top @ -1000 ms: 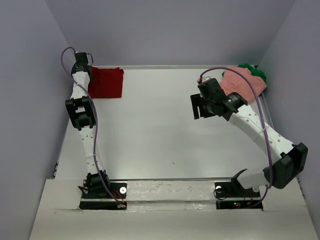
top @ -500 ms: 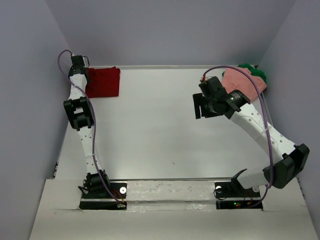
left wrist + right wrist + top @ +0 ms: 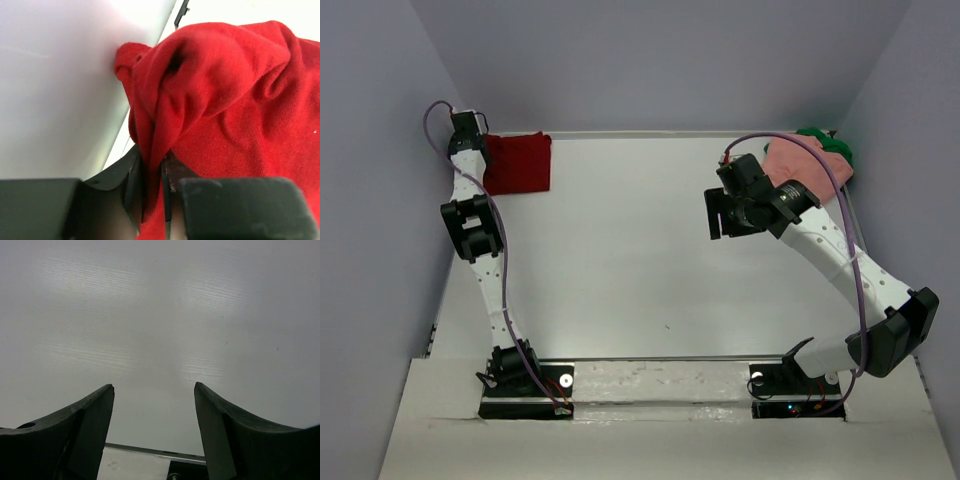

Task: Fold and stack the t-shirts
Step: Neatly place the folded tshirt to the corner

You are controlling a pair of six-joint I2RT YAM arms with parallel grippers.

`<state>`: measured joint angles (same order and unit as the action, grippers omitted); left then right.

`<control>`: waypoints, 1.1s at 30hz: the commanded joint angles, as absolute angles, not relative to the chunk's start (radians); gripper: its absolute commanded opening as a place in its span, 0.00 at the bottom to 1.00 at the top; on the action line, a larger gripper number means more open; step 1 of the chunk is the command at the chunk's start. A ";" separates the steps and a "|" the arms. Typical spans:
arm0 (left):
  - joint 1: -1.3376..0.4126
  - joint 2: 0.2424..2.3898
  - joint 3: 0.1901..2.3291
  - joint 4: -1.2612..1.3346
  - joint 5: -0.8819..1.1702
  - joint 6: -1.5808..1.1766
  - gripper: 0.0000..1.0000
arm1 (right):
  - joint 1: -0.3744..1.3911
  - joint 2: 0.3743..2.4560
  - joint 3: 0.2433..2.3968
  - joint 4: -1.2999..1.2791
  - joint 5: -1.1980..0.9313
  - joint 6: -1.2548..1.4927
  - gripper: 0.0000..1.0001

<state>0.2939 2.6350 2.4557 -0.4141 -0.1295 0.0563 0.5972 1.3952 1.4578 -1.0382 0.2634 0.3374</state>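
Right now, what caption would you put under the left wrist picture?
A fold of the dark red t-shirt caught between the left jaws, bunched beside the pale wall.

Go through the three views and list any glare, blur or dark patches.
Top external: even light, sharp, mild sheen on the table toward its near edge. Left wrist: the left fingers are dark and out of focus, the dark red t-shirt crisp, the wall washed out. Right wrist: banded glare across the table, right fingers in silhouette.
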 commanded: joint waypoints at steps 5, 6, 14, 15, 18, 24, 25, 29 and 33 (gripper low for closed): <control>0.256 2.527 2.365 -0.278 -0.172 0.041 0.64 | 0.606 1.391 1.434 -0.999 0.230 0.337 0.70; 0.255 2.516 2.359 -0.270 -0.169 0.040 0.65 | 0.606 1.390 1.430 -0.996 0.229 0.336 0.70; 0.216 2.401 2.299 -0.229 -0.253 0.034 0.78 | 0.606 1.390 1.393 -0.971 0.212 0.331 0.70; 0.207 2.392 2.298 -0.229 -0.267 0.040 0.79 | 0.606 1.391 1.390 -0.968 0.209 0.330 0.70; 0.166 2.359 2.292 -0.213 -0.357 0.070 0.89 | 0.606 1.385 1.370 -0.963 0.206 0.331 0.70; 0.094 2.309 2.258 -0.195 -0.463 0.113 0.91 | 0.606 1.348 1.356 -0.959 0.201 0.337 0.70; 0.086 2.304 2.249 -0.193 -0.462 0.115 0.91 | 0.606 1.345 1.358 -0.960 0.206 0.337 0.70; 0.045 2.315 2.240 -0.195 -0.408 0.133 0.88 | 0.606 1.330 1.353 -0.960 0.207 0.339 0.70; 0.023 2.367 2.286 -0.256 -0.342 0.130 0.53 | 0.615 1.315 1.344 -0.959 0.207 0.353 0.70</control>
<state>0.0315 2.3585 2.2646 -0.2249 -0.3866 0.1043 0.5972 1.3556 1.3460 -0.9939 0.2092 0.3374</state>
